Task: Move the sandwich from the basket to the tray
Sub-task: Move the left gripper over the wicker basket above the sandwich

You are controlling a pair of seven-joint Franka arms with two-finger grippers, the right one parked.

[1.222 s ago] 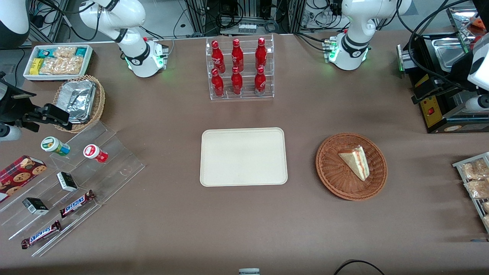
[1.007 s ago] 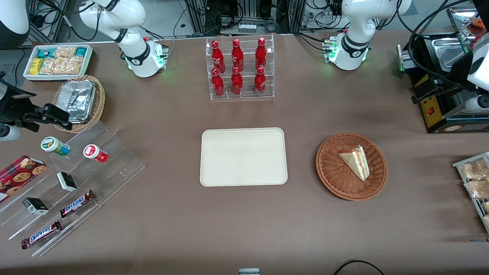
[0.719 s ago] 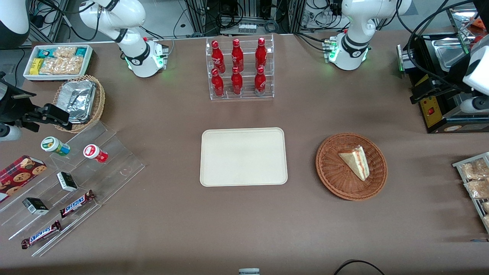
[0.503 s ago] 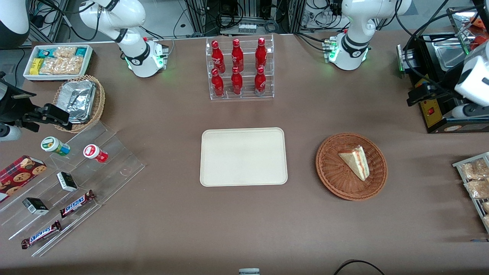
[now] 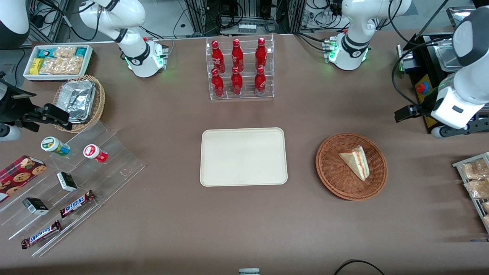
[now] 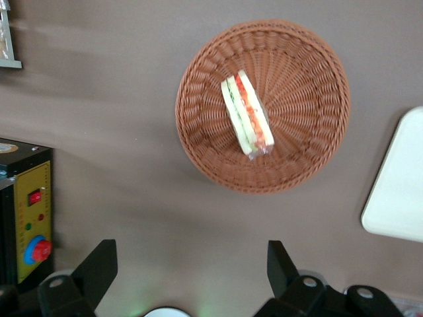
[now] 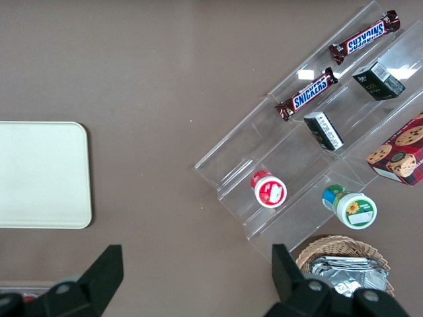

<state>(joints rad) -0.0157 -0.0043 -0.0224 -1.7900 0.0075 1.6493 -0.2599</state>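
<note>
One sandwich (image 5: 355, 162) lies in the round wicker basket (image 5: 332, 173) on the counter (image 5: 172, 214), and the cream tray (image 5: 243, 156) beside it is bare, so by my reading the pick, carry and placing all remain. The gripper (image 6: 188, 267) hangs wide open and holding nothing, above the counter near the basket. The left wrist view shows its spread fingers (image 6: 98, 267) and the sandwich's layered cut edge.

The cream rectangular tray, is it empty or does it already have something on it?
Empty: the cream rectangular tray is bare. The triangular sandwich lies in the reddish-brown wicker basket; the open gripper hovers beside that basket.
</note>
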